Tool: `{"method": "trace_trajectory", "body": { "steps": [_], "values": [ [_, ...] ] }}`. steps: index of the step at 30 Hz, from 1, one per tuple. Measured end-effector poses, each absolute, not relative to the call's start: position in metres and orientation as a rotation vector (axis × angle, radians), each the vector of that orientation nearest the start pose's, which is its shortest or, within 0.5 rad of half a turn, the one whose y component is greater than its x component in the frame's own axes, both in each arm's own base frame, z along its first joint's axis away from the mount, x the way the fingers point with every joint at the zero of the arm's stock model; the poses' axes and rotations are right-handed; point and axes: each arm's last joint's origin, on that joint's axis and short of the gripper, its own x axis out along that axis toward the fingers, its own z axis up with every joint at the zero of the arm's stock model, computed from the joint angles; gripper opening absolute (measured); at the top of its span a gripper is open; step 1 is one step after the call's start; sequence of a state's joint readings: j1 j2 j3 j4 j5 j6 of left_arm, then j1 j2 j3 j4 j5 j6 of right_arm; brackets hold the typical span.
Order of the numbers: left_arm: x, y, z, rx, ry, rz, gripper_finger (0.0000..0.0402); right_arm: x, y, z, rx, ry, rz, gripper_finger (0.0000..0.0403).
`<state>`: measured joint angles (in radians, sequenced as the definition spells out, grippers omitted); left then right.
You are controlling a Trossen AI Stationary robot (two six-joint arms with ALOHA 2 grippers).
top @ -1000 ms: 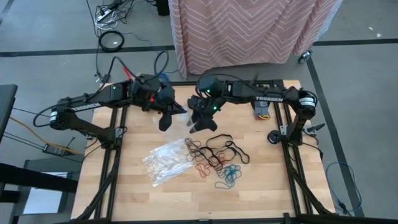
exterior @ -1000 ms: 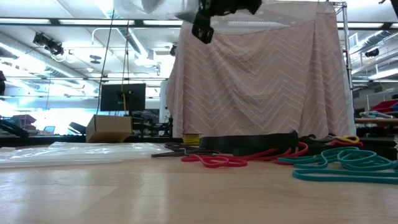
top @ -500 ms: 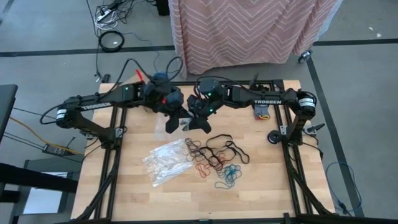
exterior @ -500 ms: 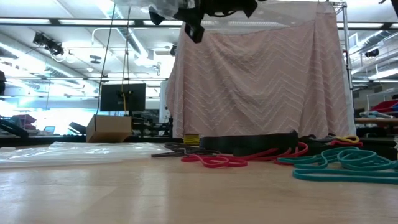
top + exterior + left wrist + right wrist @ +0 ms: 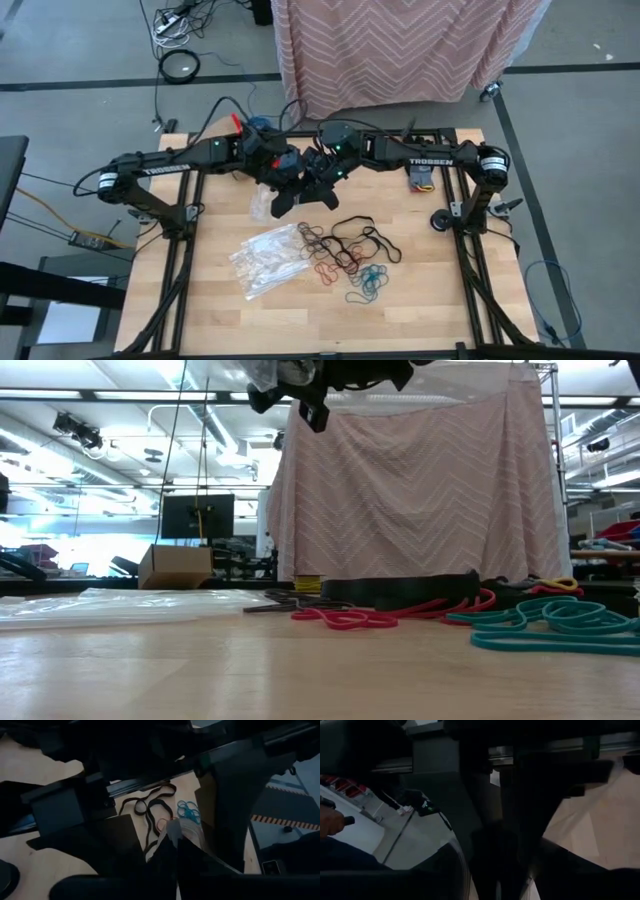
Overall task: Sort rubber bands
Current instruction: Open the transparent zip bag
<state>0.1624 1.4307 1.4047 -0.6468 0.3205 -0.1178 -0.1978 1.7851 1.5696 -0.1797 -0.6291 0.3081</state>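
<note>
The rubber bands lie loose on the table: black loops (image 5: 352, 240), red and brown ones (image 5: 326, 262), teal ones (image 5: 368, 282). The low view shows the red (image 5: 345, 618) and teal (image 5: 555, 625) bands up close. Both grippers hang high over the table's far middle, almost touching. My left gripper (image 5: 283, 197) is shut on a small clear bag (image 5: 262, 204). My right gripper (image 5: 320, 192) is just to its right. In the low view both sit at the top edge (image 5: 290, 385). My left gripper pinches the clear bag's upper edge (image 5: 176, 831) between its two fingers, slanting down from the table's left. The bag is lifted clear of the table and hangs beside and below the fingers.
A heap of clear crinkly bags (image 5: 268, 258) lies left of the bands, flat across the low view (image 5: 120, 605). A small black disc (image 5: 438, 220) sits by the table's right edge. A pink zigzag cloth (image 5: 400, 50) hangs beyond the far edge. Bare wood shows along the near edge.
My left gripper has moved toward the table's right and closed in on my right gripper, which has stayed nearly in place. The clear bag, which showed at my left gripper a second ago, still shows there.
</note>
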Motion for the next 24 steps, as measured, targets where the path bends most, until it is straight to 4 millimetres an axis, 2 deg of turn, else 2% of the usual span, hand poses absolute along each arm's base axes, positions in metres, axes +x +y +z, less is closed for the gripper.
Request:
{"method": "trace_trajectory", "body": {
  "steps": [24],
  "values": [
    [0.3023, 0.0396, 0.3578, -0.278, 0.668, -0.137, 0.0000, 0.4083, -0.0649, 0.3336, 0.447, 0.415, 0.348, 0.0164]
  ]
}}
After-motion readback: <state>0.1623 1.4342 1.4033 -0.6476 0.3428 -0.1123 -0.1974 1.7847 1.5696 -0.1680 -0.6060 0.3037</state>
